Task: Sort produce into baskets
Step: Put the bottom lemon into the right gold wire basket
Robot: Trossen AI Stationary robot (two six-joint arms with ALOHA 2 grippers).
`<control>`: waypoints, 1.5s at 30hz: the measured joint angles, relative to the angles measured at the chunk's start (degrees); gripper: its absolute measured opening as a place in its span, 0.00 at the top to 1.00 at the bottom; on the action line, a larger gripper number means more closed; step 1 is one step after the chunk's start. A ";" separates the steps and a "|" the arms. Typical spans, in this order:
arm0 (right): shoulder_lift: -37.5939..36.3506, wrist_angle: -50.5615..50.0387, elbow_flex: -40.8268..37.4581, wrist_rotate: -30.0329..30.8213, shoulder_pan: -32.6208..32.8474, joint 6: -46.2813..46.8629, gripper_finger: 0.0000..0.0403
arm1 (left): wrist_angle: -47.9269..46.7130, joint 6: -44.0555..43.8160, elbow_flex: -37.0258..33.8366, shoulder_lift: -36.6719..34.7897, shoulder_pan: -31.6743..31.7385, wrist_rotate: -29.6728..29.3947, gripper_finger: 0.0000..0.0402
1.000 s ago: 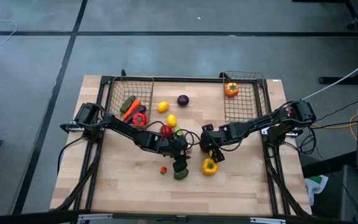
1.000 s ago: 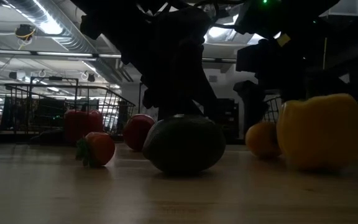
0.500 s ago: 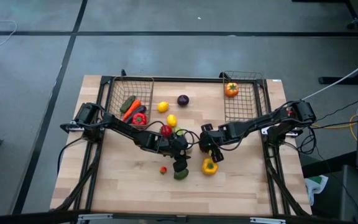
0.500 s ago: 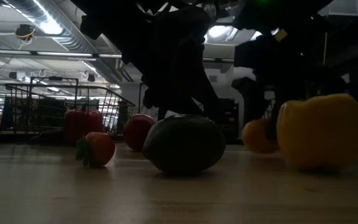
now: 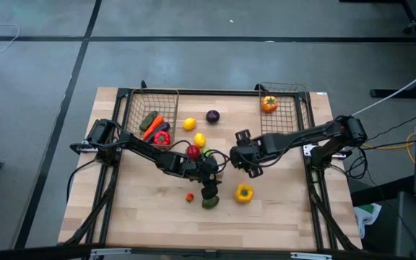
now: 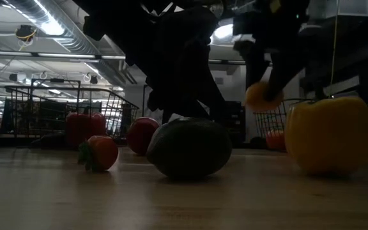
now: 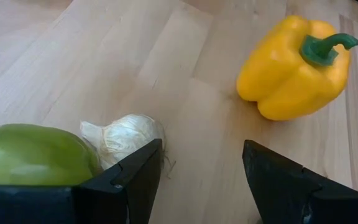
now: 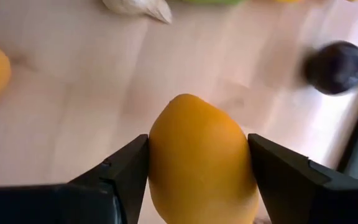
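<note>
You're maybe a third of the way in, going by how things lie. The left basket (image 5: 152,108), upper left of the high view, holds a cucumber, a carrot (image 5: 152,124) and a red pepper; the right basket (image 5: 284,108), upper right, has just one orange-red tomato (image 5: 269,104).

Your right gripper (image 5: 245,154) is clamped on an orange fruit (image 8: 201,158), lifted clear of the table near the centre. Your left gripper (image 7: 201,180) sits low at centre with its fingers apart, nothing between them, garlic (image 7: 126,134) and a green piece just beside it.

Still loose: yellow pepper (image 5: 244,193), two lemons, a purple piece (image 5: 213,115), a strawberry, more.

The surface is pale wooden planks (image 5: 150,217) on a grey floor. In the low view the room behind is dim, with ceiling ducts and strip lights.
</note>
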 joint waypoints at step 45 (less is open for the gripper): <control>-15.43 -0.15 -9.12 -5.32 -60.13 -8.38 0.38 | 0.02 -0.12 0.00 0.00 0.00 -2.93 0.45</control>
